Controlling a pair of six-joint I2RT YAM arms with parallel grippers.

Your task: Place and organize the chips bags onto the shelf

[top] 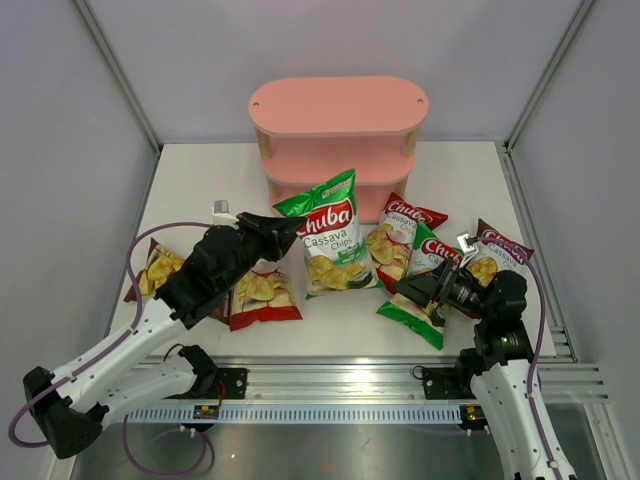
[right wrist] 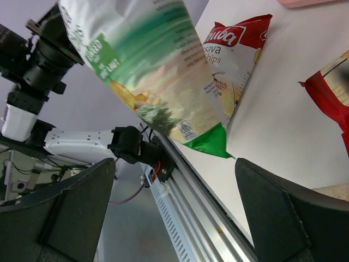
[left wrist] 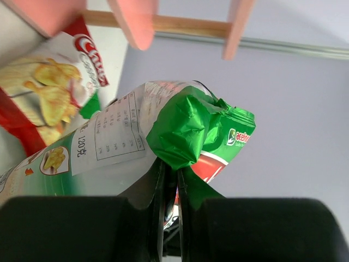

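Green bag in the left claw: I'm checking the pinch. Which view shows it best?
Left wrist: the left claw pinches the crumpled top corner of the green bag, close up. Top external shows its whole front before the shelf, but little of the pinch. Right wrist shows only its blurred lower part.

The crinkled green plastic-film chips bag [left wrist: 188, 125] gleams glossy; the pink oval-board shelf [top: 338, 105] looks matt and smooth, its posts [left wrist: 180, 24] bare light wood.

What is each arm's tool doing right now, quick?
Left tool: closed, pinching the crumpled top corner of a green Chuba chips bag.
Right tool: open, holding nothing.
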